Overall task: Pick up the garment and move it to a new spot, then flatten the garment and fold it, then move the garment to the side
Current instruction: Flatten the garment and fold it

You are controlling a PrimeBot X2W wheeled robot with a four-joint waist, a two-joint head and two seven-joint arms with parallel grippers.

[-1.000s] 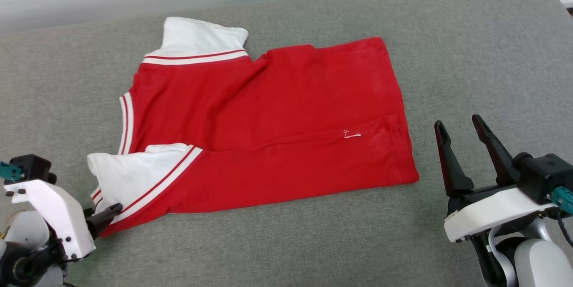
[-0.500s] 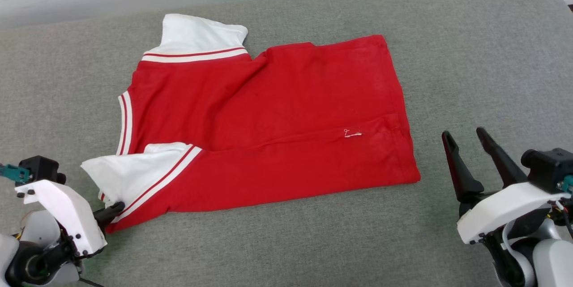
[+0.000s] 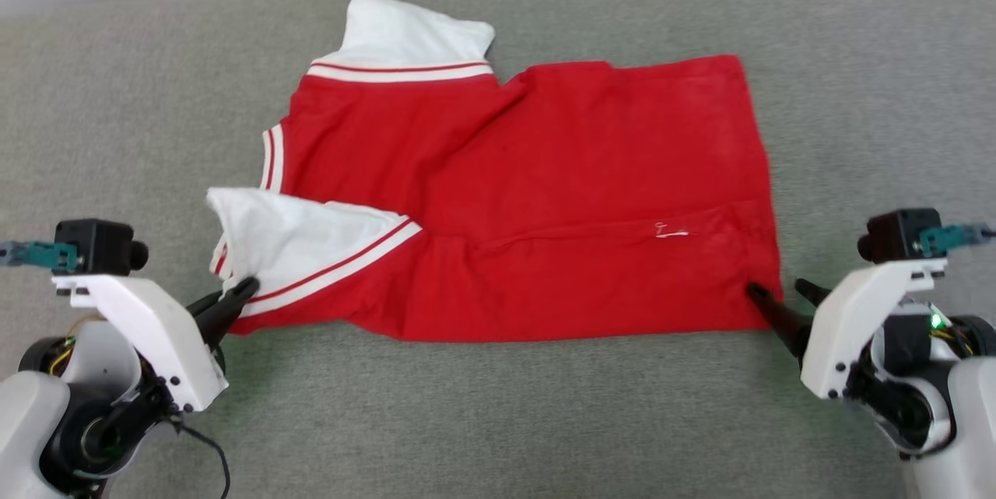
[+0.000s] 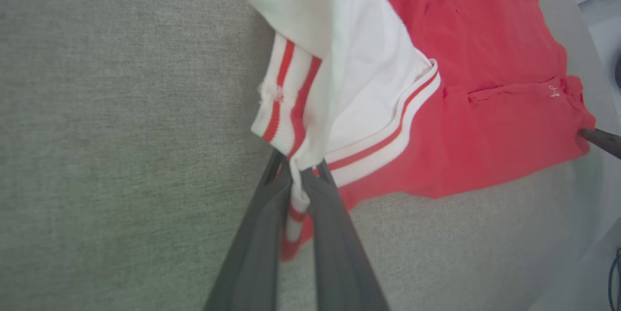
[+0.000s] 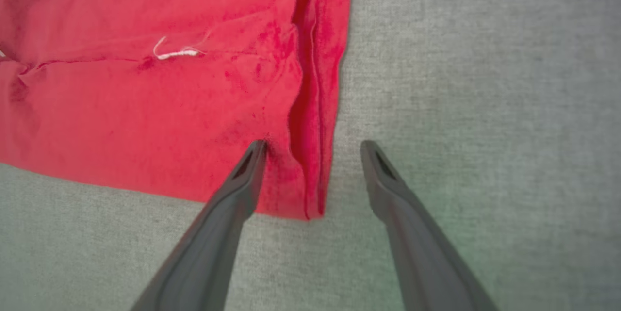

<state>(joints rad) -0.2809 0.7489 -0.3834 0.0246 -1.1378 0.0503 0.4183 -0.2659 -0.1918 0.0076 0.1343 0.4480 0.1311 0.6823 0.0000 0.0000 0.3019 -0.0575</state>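
The garment (image 3: 545, 195) is lying folded on the grey cushion (image 3: 498, 421). The left gripper (image 4: 301, 172) is pinching its striped sleeve cuff tight. The right gripper (image 5: 314, 146) is straddling the hem corner, spread wide and gripping nothing.

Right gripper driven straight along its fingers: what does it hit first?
Probably the garment: the open right gripper straddles its hem corner, one finger above red fabric, the other above the grey cushion. Height above cloth unclear.

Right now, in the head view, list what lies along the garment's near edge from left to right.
left gripper → white sleeve → red body of the garment → right gripper
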